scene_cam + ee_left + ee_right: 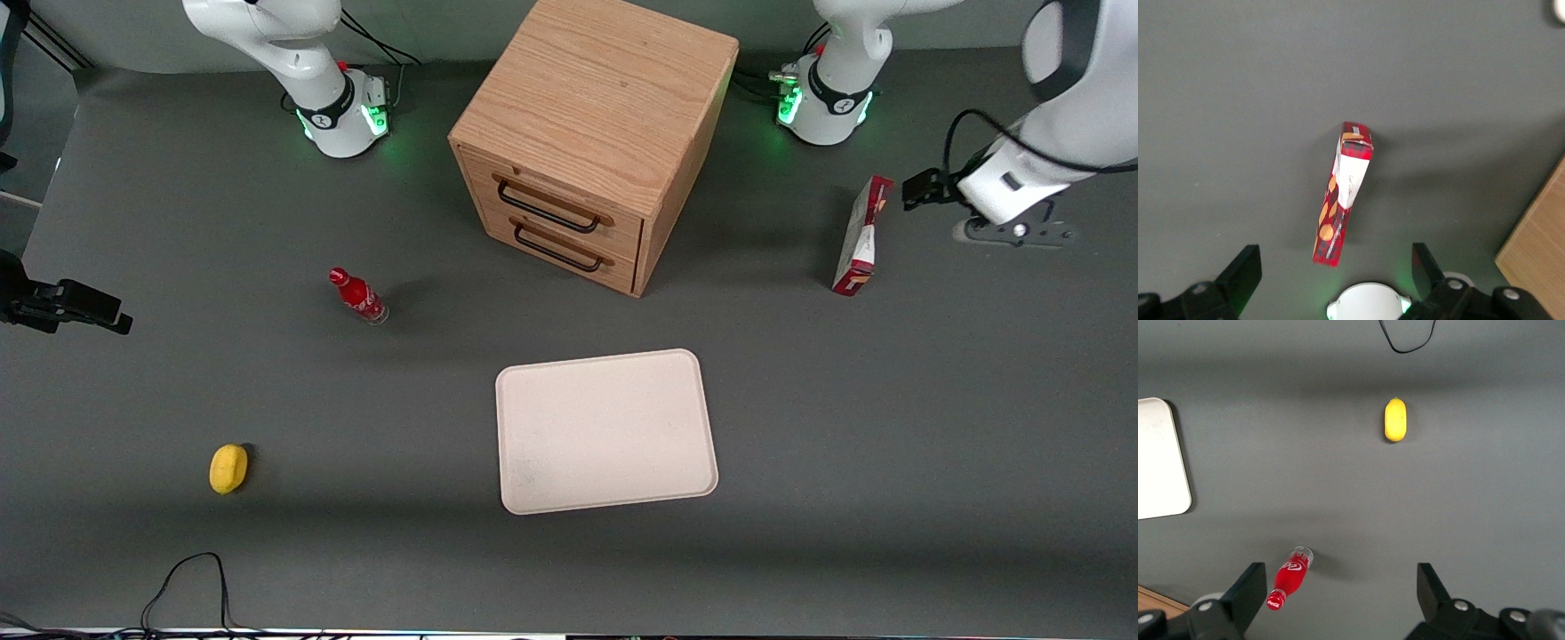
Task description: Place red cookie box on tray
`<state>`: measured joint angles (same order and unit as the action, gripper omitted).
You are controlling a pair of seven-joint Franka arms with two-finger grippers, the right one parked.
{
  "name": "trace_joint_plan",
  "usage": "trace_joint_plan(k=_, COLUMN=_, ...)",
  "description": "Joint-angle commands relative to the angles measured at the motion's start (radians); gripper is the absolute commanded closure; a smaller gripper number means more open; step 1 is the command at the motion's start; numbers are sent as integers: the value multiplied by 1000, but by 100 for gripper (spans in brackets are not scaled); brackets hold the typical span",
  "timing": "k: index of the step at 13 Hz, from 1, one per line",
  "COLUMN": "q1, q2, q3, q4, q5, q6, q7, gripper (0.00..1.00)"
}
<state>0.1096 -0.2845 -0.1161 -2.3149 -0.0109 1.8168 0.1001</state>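
Observation:
The red cookie box (861, 236) stands on a thin edge on the grey table, toward the working arm's end, beside the wooden cabinet. In the left wrist view the box (1341, 200) shows its red top and white side panel. The left arm's gripper (925, 188) hovers above the table close beside the box's upper end, farther toward the table's end. Its fingers (1245, 273) are spread wide open and hold nothing (1335, 270). The cream-white tray (605, 431) lies flat nearer the front camera than the cabinet, with nothing on it; its edge also shows in the right wrist view (1158, 460).
A wooden two-drawer cabinet (591, 133) stands at the table's middle, farther from the front camera than the tray. A small red soda bottle (357, 296) and a yellow fruit (228, 468) lie toward the parked arm's end. The working arm's base (822, 98) stands near the box.

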Motion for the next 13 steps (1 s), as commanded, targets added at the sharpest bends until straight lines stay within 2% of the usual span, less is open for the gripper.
trace_joint_plan(k=1, q1=9, q2=-111, q3=-7, q4=-289, q5=9, q6=224, q7=23, gripper=0)
trace_joint_plan(k=3, q1=9, q2=-102, q3=-7, q4=-479, q5=9, q6=486, q7=32, gripper=0)
trace_joint_plan(k=5, q1=9, q2=-61, q3=-5, q4=-585, q5=9, q6=683, q7=32, gripper=0)
trace_joint_plan(k=8, q1=7, q2=0, q3=-5, q4=-644, q5=9, q6=832, q7=50, gripper=0)
trace_joint_plan(k=10, q1=7, q2=21, q3=-5, q4=-644, q5=12, q6=843, q7=61, gripper=2)
trace_joint_plan(k=11, q1=7, q2=24, q3=-5, q4=-644, q5=9, q6=846, q7=87, gripper=13)
trace_joint_plan(k=13, q1=9, q2=28, q3=-4, q4=-644, q5=9, q6=848, q7=130, gripper=59)
